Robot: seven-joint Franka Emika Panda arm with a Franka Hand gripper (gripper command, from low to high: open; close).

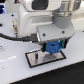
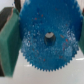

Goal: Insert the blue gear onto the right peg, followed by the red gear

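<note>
Holding blue gear point(image 1: 53, 47) in closed gripper point(image 1: 52, 46), lower right of exterior frame, over grey base plate point(image 1: 37, 60). Gear not seated yet. Peg visible, red gear not visible. Both insertions remain, by my judgement.

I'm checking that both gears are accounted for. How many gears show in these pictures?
1. The blue gear sits between the gripper fingers, above the base plate; it fills the wrist view. No red gear shows; it may be hidden or out of frame.

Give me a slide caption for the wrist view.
Pincer holding the blue gear above a white surface, central hole showing.
</note>
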